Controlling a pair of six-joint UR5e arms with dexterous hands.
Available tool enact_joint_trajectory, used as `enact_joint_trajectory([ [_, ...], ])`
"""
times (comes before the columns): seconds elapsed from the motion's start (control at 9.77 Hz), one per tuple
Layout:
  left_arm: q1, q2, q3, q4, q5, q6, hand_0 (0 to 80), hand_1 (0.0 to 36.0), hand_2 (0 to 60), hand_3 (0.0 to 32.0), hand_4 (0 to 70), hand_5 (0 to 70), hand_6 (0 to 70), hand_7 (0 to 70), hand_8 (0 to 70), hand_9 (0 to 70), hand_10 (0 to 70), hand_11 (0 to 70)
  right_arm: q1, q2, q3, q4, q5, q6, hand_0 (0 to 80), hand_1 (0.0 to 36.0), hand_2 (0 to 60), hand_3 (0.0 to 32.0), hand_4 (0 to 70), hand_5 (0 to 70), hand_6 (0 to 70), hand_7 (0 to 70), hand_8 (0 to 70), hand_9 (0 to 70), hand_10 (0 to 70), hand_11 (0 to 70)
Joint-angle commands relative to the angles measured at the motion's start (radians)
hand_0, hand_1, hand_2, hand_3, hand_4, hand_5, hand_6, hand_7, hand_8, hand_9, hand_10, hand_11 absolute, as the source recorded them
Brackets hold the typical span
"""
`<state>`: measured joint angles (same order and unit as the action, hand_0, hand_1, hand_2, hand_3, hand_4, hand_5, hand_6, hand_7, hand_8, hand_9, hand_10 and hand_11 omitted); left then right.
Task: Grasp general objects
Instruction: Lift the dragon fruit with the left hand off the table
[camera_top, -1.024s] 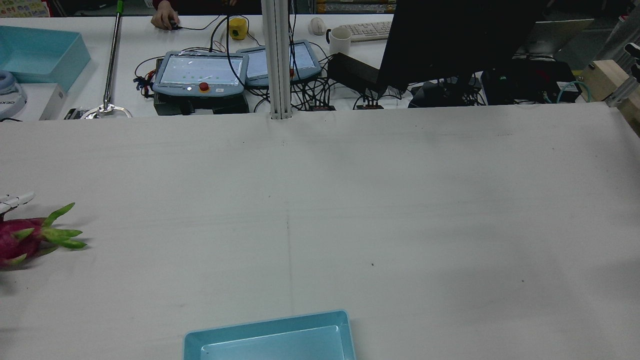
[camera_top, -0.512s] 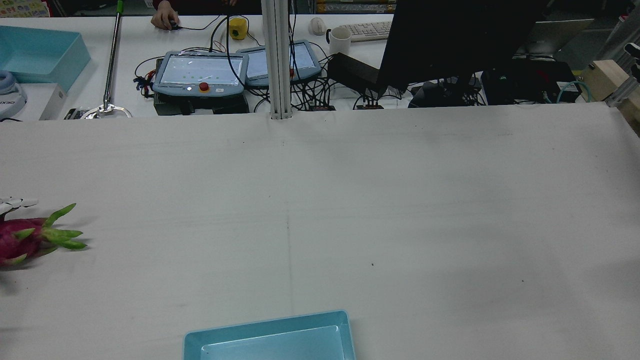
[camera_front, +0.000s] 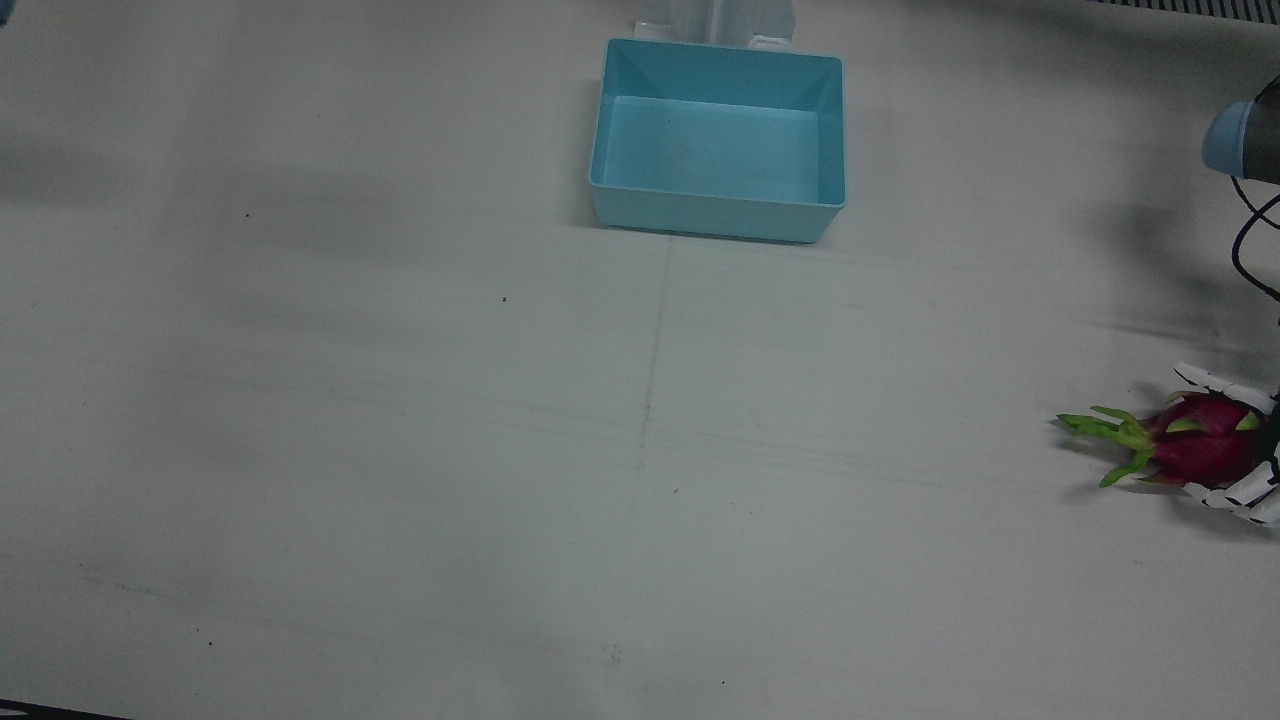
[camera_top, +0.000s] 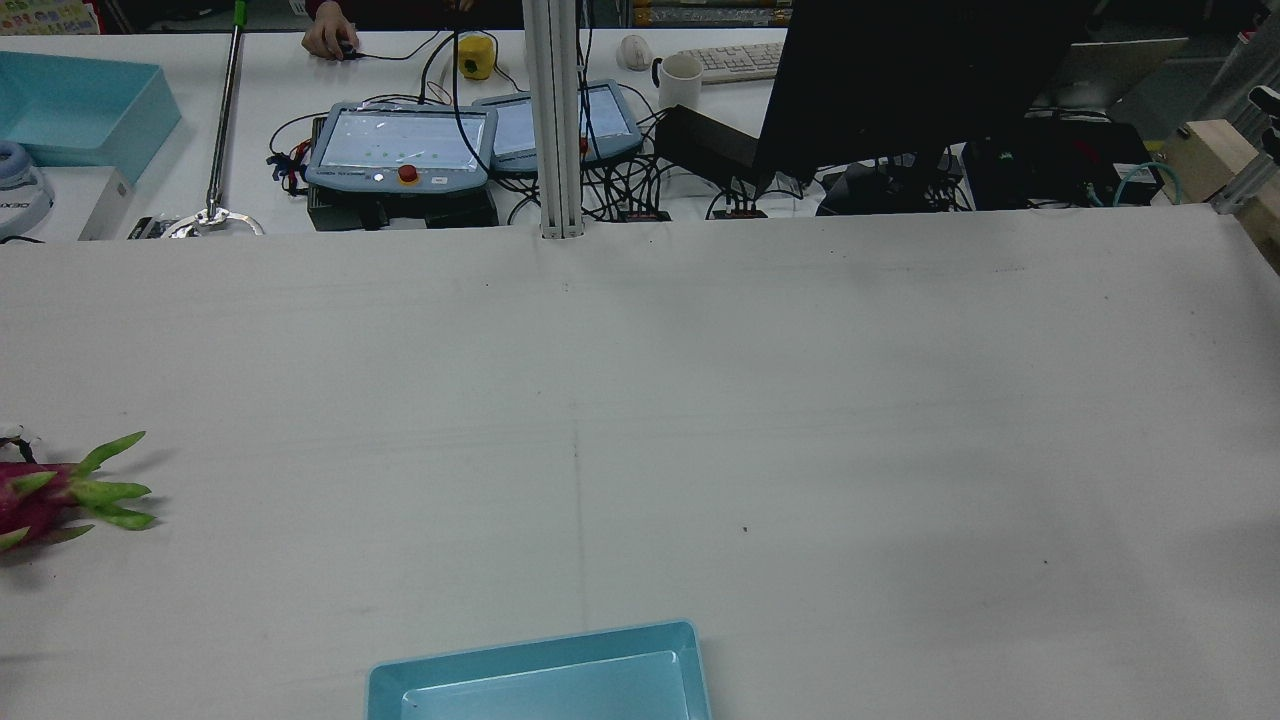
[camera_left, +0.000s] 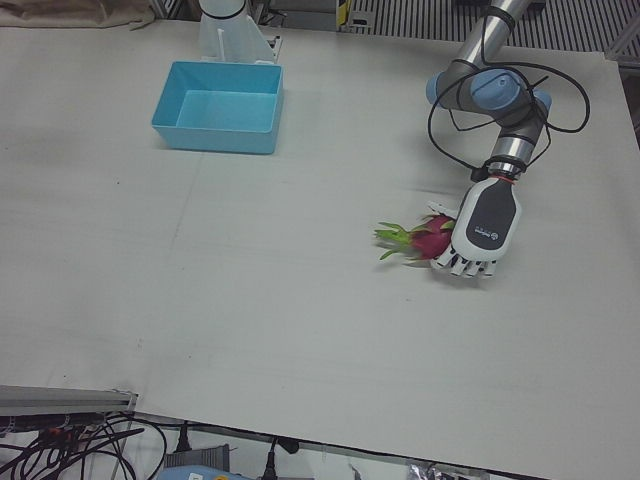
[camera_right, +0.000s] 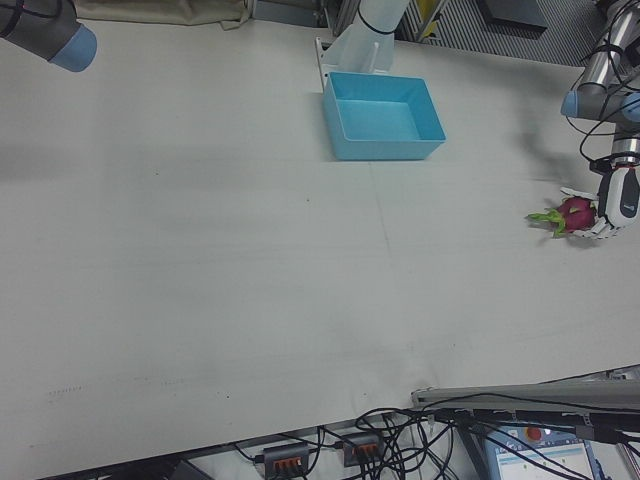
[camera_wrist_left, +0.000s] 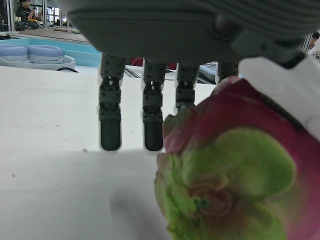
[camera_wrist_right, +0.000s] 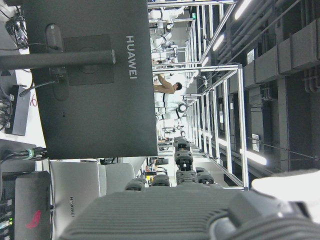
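Observation:
A magenta dragon fruit (camera_front: 1195, 447) with green leaves lies on the white table at its far left side, in the rear view (camera_top: 40, 495) at the left edge. My left hand (camera_left: 478, 228) is around it from the side, with fingers (camera_front: 1235, 492) on both sides of it and the leaves sticking out. In the left hand view the fruit (camera_wrist_left: 240, 170) fills the lower right under the thumb, and the fingers (camera_wrist_left: 152, 115) reach down to the table beside it. My right hand (camera_wrist_right: 182, 170) is high off the table, fingers extended, holding nothing.
A light blue bin (camera_front: 715, 218) stands empty at the robot's edge of the table, in the left-front view (camera_left: 215, 135) at the upper left. The right arm's elbow (camera_right: 50, 40) hangs over the far corner. Monitor, tablets and cables (camera_top: 400, 150) lie beyond the table.
In the rear view the left hand's white fingers drew back almost out of sight, and the dragon fruit shifted slightly to the left and toward the robot.

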<state>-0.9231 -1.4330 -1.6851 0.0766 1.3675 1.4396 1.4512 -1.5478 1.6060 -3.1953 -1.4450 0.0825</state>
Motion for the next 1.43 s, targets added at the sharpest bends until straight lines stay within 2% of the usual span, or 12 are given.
enact_joint_trajectory([
  [0.0, 0.001, 0.0, -0.001, 0.018, -0.031, 0.001, 46.5, 0.0, 57.7, 0.0, 70.0, 70.0, 70.0, 70.0, 70.0, 70.0, 70.0, 70.0, 0.0, 0.0, 0.0, 0.0, 0.0, 0.0, 0.0, 0.0, 0.0, 0.0, 0.0, 0.0, 0.0, 0.0, 0.0, 0.0, 0.0, 0.0],
  [0.1, 0.001, 0.0, -0.008, 0.019, -0.037, -0.002, 39.2, 0.0, 60.0, 0.0, 70.0, 70.0, 70.0, 70.0, 70.0, 70.0, 70.0, 70.0, 0.0, 0.0, 0.0, 0.0, 0.0, 0.0, 0.0, 0.0, 0.0, 0.0, 0.0, 0.0, 0.0, 0.0, 0.0, 0.0, 0.0, 0.0],
  [0.31, -0.002, 0.005, -0.12, 0.069, -0.038, -0.01, 32.4, 0.0, 60.0, 0.0, 70.0, 70.0, 70.0, 70.0, 70.0, 70.0, 70.0, 70.0, 0.0, 0.0, 0.0, 0.0, 0.0, 0.0, 0.0, 0.0, 0.0, 0.0, 0.0, 0.0, 0.0, 0.0, 0.0, 0.0, 0.0, 0.0],
  [0.51, -0.005, 0.003, -0.267, 0.141, -0.038, -0.076, 36.4, 0.0, 60.0, 0.0, 70.0, 70.0, 70.0, 70.0, 70.0, 70.0, 70.0, 70.0, 0.0, 0.0, 0.0, 0.0, 0.0, 0.0, 0.0, 0.0, 0.0, 0.0, 0.0, 0.0, 0.0, 0.0, 0.0, 0.0, 0.0, 0.0],
  [0.82, -0.002, 0.002, -0.314, 0.114, -0.018, -0.143, 39.2, 0.0, 60.0, 0.0, 70.0, 70.0, 70.0, 70.0, 70.0, 70.0, 70.0, 70.0, 0.0, 0.0, 0.0, 0.0, 0.0, 0.0, 0.0, 0.0, 0.0, 0.0, 0.0, 0.0, 0.0, 0.0, 0.0, 0.0, 0.0, 0.0],
  [1.13, 0.004, 0.008, -0.399, 0.077, 0.112, -0.172, 44.4, 0.2, 60.0, 0.0, 70.0, 70.0, 70.0, 70.0, 70.0, 70.0, 70.0, 70.0, 0.0, 0.0, 0.0, 0.0, 0.0, 0.0, 0.0, 0.0, 0.0, 0.0, 0.0, 0.0, 0.0, 0.0, 0.0, 0.0, 0.0, 0.0],
  [1.23, 0.026, 0.009, -0.41, 0.031, 0.157, -0.224, 45.6, 1.2, 60.0, 0.0, 70.0, 70.0, 70.0, 70.0, 70.0, 70.0, 70.0, 70.0, 0.0, 0.0, 0.0, 0.0, 0.0, -0.001, 0.0, 0.0, 0.0, 0.0, 0.0, 0.0, 0.0, 0.0, 0.0, 0.0, 0.0, 0.0],
  [1.33, 0.08, 0.011, -0.419, -0.01, 0.162, -0.255, 46.6, 3.5, 60.0, 0.0, 70.0, 70.0, 70.0, 70.0, 70.0, 70.0, 70.0, 70.0, 0.0, 0.0, 0.0, 0.0, 0.0, -0.001, 0.0, 0.0, 0.0, 0.0, 0.0, 0.0, 0.0, 0.0, 0.0, 0.0, 0.0, 0.0],
])
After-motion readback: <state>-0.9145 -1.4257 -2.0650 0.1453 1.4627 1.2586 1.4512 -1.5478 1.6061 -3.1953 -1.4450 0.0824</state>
